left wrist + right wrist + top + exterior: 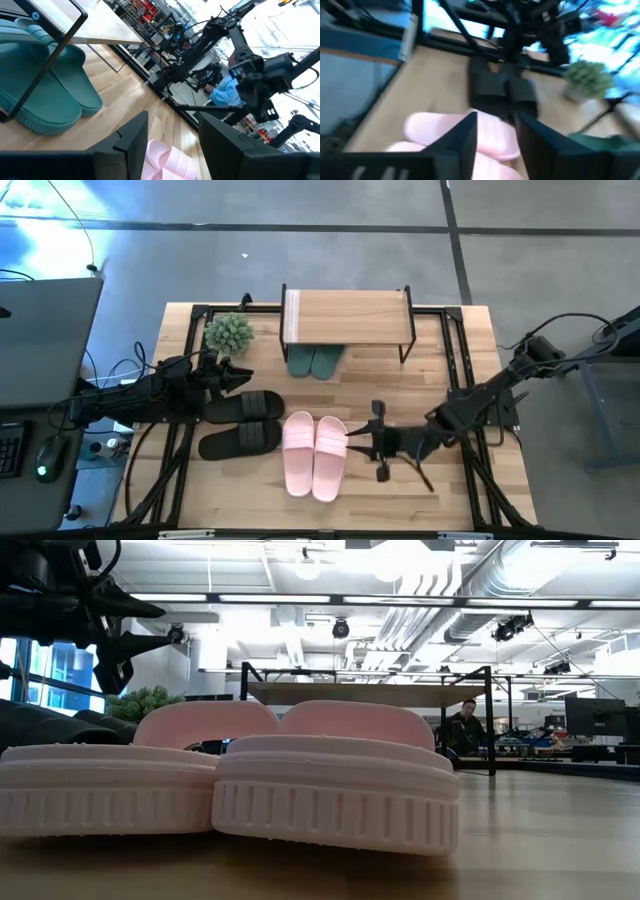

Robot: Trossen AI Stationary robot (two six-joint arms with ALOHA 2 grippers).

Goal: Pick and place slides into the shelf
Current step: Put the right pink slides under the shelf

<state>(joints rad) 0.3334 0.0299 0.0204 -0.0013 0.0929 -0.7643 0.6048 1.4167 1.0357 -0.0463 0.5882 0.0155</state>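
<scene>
The shelf (345, 318) stands at the table's far middle. The dark green slides (315, 362) lie on the tabletop under it, and they show again in the left wrist view (47, 95). The black slides (243, 422) lie crosswise, left of centre. The pink slides (315, 455) rest side by side on their soles near the front, filling the low view (230, 780). My left gripper (238, 377) hovers open and level above the black slides' far edge (172, 120). My right gripper (362, 442) is open, raised just right of the pink slides (496, 120), with nothing between its fingers.
A small potted plant (229, 333) stands left of the shelf, close to my left gripper. Black frame rails (455, 360) run along the table's sides. Bare wood lies right of the shelf and the pink slides. A person (462, 730) sits in the room beyond.
</scene>
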